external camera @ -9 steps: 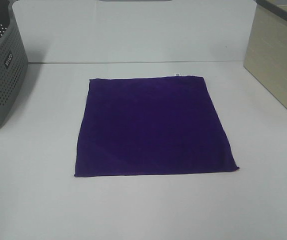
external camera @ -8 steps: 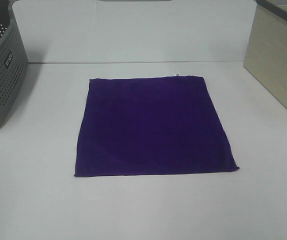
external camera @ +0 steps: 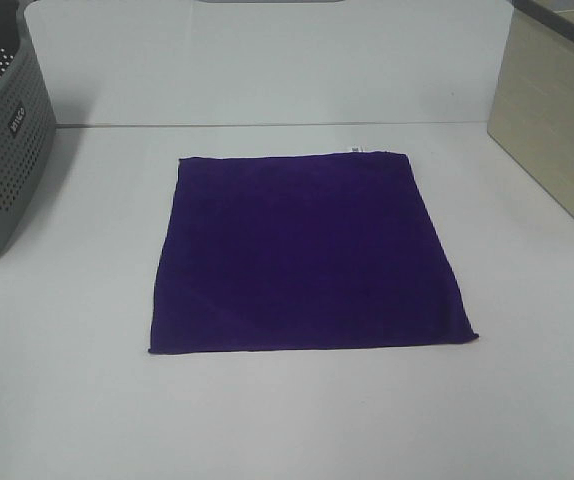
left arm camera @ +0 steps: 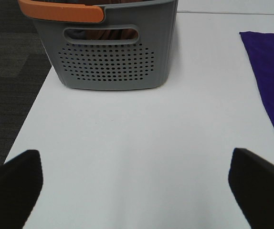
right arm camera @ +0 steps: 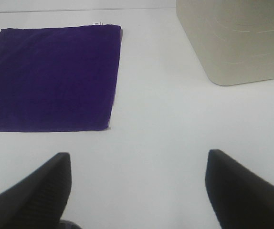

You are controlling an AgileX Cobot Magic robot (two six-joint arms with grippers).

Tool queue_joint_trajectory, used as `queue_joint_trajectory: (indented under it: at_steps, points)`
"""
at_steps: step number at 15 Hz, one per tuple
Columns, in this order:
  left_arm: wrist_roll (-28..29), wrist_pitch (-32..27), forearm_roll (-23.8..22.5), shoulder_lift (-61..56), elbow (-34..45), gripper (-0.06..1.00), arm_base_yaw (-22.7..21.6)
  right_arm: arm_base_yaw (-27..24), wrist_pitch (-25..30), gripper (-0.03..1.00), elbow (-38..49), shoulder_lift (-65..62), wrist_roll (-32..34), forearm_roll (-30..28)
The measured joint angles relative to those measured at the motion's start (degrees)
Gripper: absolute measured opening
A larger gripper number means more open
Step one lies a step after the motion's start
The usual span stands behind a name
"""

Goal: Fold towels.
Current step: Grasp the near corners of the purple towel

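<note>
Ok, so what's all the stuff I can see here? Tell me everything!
towel: one, deep purple, lying flat in the middle of the table
tag: one, white, on the towel's far edge
basket: one, grey with an orange handle, left side
box: one, beige, right side
table: one, white
left gripper: one, black, open, near the basket
right gripper: one, black, open, near the box

Left end effector point(left arm camera: 134, 164) and right end effector point(right arm camera: 138, 164) — black, blunt, wedge-like fingers point(left arm camera: 13, 188), matte

Grey basket point(left arm camera: 110, 62), purple towel point(left arm camera: 270, 76), gripper point(left arm camera: 136, 164) spread wide
</note>
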State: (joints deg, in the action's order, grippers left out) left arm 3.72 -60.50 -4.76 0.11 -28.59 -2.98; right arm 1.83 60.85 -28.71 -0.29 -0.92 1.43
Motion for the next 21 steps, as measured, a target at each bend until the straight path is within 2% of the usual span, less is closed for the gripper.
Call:
queue_joint_trajectory:
  at_steps: [2,6,21]
  points:
    - [-1.03,0.0,0.46,0.46,0.0,0.99,0.0,0.0,0.0,0.76,0.0,0.0,0.0,0.0]
    - [-4.24,0.0,5.73,0.8,0.0,0.99,0.0,0.0,0.0,0.76,0.0,0.0,0.0,0.0]
    - [-4.35,0.0,5.79,0.8,0.0,0.99,0.0,0.0,0.0,0.77,0.0,0.0,0.4,0.0]
